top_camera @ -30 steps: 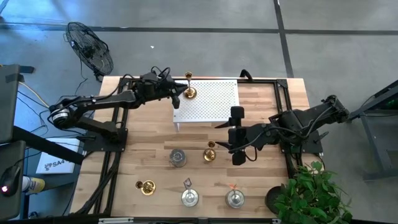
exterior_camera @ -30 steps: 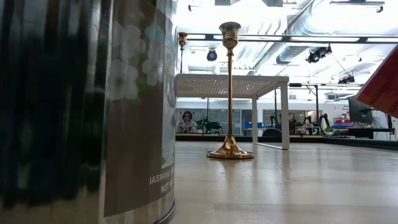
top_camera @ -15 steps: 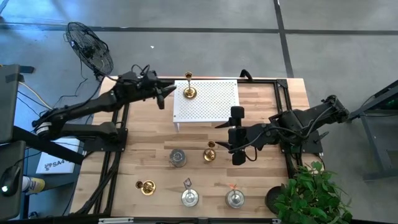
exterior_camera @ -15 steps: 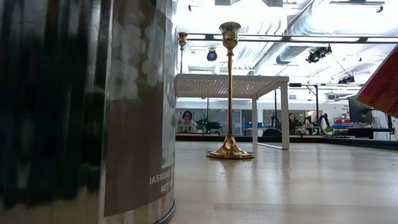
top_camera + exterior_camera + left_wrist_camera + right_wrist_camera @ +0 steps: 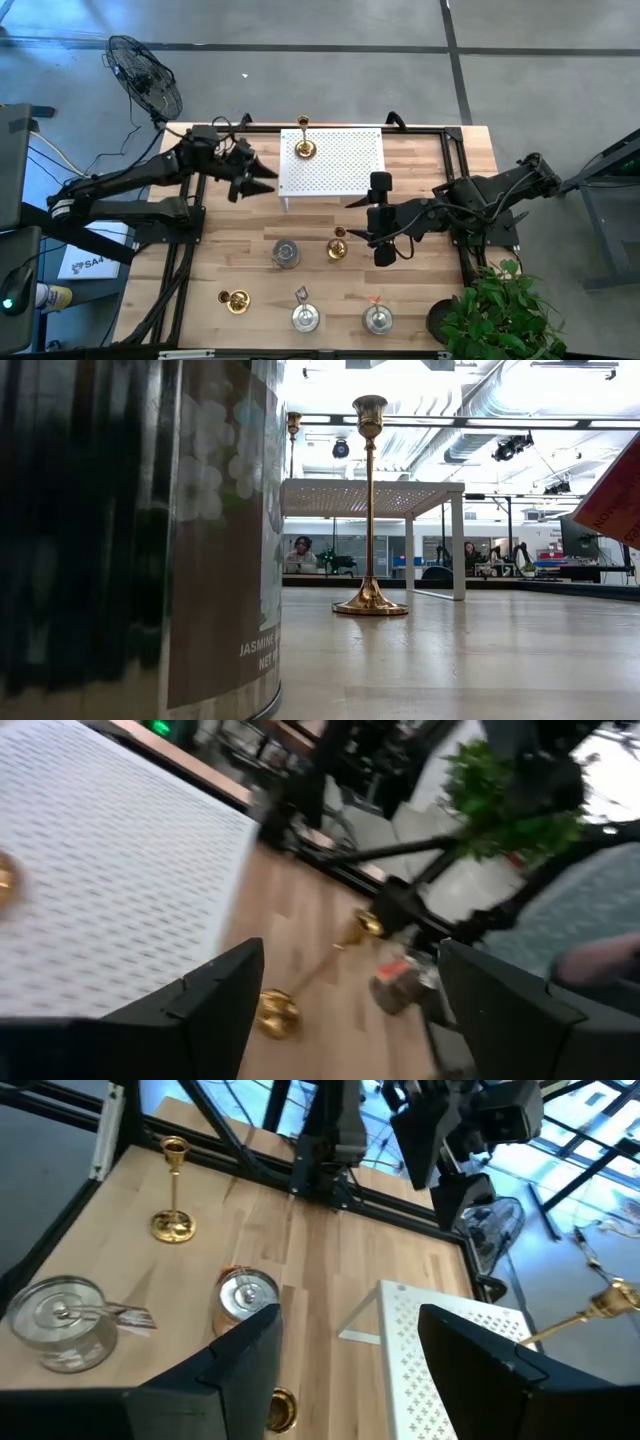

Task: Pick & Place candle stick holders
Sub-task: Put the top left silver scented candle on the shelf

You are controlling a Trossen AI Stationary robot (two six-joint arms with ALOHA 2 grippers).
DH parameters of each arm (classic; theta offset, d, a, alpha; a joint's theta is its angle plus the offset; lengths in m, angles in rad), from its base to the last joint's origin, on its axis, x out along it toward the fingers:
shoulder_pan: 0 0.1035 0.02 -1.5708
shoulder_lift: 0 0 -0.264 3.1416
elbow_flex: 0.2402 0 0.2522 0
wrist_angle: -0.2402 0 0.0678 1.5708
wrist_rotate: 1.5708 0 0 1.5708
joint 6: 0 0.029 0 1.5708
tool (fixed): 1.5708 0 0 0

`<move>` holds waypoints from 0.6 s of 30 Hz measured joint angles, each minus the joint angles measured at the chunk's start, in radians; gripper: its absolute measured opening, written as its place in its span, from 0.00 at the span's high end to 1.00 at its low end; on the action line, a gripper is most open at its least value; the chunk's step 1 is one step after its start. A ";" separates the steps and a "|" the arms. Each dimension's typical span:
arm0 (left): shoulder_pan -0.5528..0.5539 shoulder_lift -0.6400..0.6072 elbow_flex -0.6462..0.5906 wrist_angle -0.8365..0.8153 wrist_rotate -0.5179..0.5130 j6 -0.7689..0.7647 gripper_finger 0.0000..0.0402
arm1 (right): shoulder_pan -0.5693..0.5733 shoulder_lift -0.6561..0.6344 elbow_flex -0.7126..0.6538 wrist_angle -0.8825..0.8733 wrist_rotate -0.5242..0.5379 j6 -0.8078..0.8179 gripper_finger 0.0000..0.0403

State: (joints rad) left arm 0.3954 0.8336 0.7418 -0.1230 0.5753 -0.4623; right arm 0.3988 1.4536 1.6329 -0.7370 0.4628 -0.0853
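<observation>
2 fingers (image 5: 200, 1010) spread — left gripper (image 5: 262, 180) empty.

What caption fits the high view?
One gold holder stands on the white rack; left claw, open, beside it.

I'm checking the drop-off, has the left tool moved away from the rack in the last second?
Yes. In the high view the left tool has pulled back off the rack, leaving the gold holder standing on it.

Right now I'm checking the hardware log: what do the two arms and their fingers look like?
Both arms are dark, black-looking jointed links with loose black cables looped along them. The left gripper and right gripper each end in two broad, flat, dark fingers with angular edges. No markings are readable.
</observation>
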 joint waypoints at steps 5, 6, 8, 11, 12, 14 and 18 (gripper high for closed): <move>-0.118 -0.001 0.000 -0.002 -0.022 -0.048 0.26 | 0.000 0.000 0.000 -0.014 -0.010 0.001 0.43; -0.143 -0.001 0.000 -0.003 -0.036 -0.050 0.26 | 0.000 0.000 0.000 -0.021 -0.010 0.006 0.43; -0.197 -0.001 0.000 -0.017 -0.085 -0.054 0.26 | 0.000 0.000 0.000 -0.034 -0.010 0.020 0.43; -0.286 -0.001 0.000 -0.039 -0.175 -0.069 0.26 | 0.000 0.000 0.000 -0.055 -0.021 0.037 0.43; -0.315 -0.001 0.000 -0.054 -0.206 -0.070 0.26 | 0.000 0.000 0.000 -0.056 -0.026 0.042 0.43; -0.378 -0.001 0.000 -0.090 -0.300 -0.085 0.26 | 0.000 0.000 0.000 -0.062 -0.033 0.051 0.43; -0.498 -0.001 0.000 -0.170 -0.494 -0.116 0.26 | 0.000 0.000 0.000 -0.064 -0.049 0.056 0.43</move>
State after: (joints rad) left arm -0.1024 0.8330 0.7414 -0.2931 0.0812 -0.5780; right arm 0.3992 1.4532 1.6330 -0.8005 0.4138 -0.0289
